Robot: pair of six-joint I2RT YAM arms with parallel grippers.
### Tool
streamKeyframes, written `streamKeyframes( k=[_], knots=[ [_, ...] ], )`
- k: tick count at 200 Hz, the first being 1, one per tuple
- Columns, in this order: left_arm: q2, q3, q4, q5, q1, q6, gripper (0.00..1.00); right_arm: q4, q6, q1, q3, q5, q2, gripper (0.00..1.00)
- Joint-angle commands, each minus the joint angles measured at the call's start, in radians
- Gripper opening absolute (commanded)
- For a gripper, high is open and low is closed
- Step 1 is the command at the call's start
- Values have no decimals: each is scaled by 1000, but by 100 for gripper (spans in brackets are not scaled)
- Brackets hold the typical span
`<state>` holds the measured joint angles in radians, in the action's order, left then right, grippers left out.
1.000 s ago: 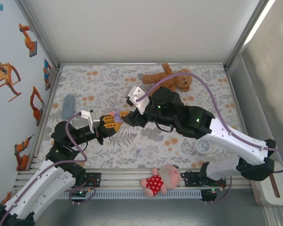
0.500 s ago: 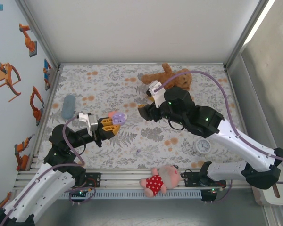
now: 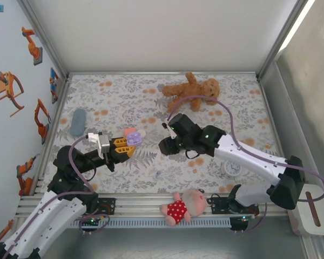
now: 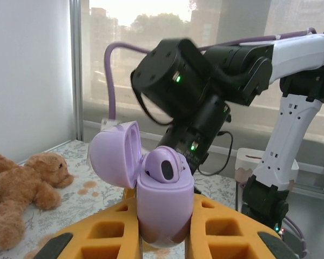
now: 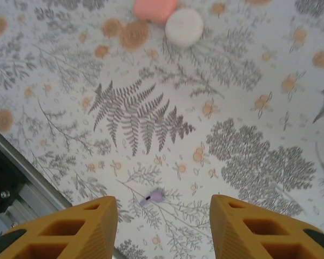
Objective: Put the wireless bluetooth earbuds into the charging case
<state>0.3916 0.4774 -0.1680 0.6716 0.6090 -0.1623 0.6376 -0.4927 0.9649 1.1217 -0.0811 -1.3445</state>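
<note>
Coming down, right fingers (image 5: 83,226) spread over loose lilac earbud (image 5: 153,196), left fingers (image 4: 97,232) pinching open lilac case (image 4: 164,202)

My table (image 3: 124,91) wears a cloth printed with grey ferns and orange flowers. On it lie a brown teddy bear (image 3: 191,89) at the far edge, a grey-blue oblong (image 3: 78,122) near the left wall, a small white clock (image 3: 232,168) on the right, and a tiny lilac earbud (image 5: 153,197) toward the near edge. A coral case (image 5: 154,9) and a white case (image 5: 184,27) sit just beside each other.
</note>
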Motion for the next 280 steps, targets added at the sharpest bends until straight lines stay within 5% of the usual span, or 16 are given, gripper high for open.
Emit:
streamKeyframes(
  k=[1,46,140,280],
  knots=[
    [-18,6,6,-5,6,16,0,-52,-108,-5,-55,-87,-44,46],
    [-31,6,20,-11,6,23,0,-166,-193,8,-148,-191,-187,45],
    [-48,6,41,-17,7,33,0,-21,-117,160,22,50,-439,59],
    [-50,8,50,-23,6,37,1,116,-70,207,83,133,-502,53]
  ],
)
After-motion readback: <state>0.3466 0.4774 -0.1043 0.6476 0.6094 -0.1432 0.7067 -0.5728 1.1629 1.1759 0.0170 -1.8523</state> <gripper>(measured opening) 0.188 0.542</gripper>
